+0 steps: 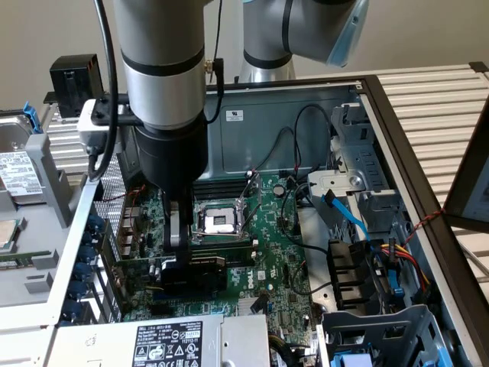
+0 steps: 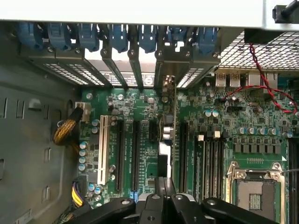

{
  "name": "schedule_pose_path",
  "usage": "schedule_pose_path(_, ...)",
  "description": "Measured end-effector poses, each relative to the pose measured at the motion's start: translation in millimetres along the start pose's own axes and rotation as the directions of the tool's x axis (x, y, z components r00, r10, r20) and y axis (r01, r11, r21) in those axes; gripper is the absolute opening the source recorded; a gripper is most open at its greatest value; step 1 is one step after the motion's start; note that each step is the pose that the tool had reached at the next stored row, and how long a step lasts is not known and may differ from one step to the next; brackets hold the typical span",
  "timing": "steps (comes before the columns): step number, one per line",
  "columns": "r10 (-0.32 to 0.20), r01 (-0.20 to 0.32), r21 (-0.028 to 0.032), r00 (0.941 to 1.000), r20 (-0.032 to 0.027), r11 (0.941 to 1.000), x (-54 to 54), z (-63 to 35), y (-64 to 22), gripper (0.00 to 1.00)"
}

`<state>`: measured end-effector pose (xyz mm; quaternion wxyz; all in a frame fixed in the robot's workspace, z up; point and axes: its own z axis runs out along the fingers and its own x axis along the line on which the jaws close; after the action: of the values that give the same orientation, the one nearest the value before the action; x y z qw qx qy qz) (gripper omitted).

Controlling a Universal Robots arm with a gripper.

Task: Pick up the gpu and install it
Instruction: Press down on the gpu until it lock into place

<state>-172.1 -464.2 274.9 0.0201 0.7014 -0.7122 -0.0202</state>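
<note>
The motherboard (image 1: 263,252) is a glossy green circuit board, studded with shiny metal-capped capacitors (image 2: 83,154). The CPU socket (image 1: 218,220) has a bright bare-metal frame. The gpu (image 1: 191,274) carries a matt black plastic cooler block on its thin green board. The gripper (image 1: 177,248) is black, its fingers (image 2: 161,191) smooth and semi-matt, below an arm section of brushed silver metal (image 1: 162,92). The computer case (image 1: 260,115) is dull grey sheet metal, with perforated metal slot covers (image 2: 63,72) and blue plastic clips (image 2: 88,35). The power supply (image 1: 168,340) bears a white paper label.
</note>
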Motion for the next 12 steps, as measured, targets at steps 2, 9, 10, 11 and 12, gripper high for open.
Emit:
schedule_pose_path(2,0.000,0.000,-0.0027,1.0000,0.0010,1.0000,-0.6,1.9,-0.2,0.11)
schedule_pose_path(9,0.000,0.000,-0.0160,1.0000,0.0021,0.9999,-4.0,7.0,-0.4,0.11)
schedule_pose_path(10,0.000,0.000,-0.0198,1.0000,0.0019,0.9998,-4.0,7.6,-0.5,0.11)
schedule_pose_path(11,0.000,0.000,-0.0233,1.0000,0.0022,0.9997,-4.1,8.2,-0.5,0.11)
schedule_pose_path(12,0.000,0.000,-0.0269,1.0000,0.0023,0.9996,-4.1,8.6,-0.5,0.11)
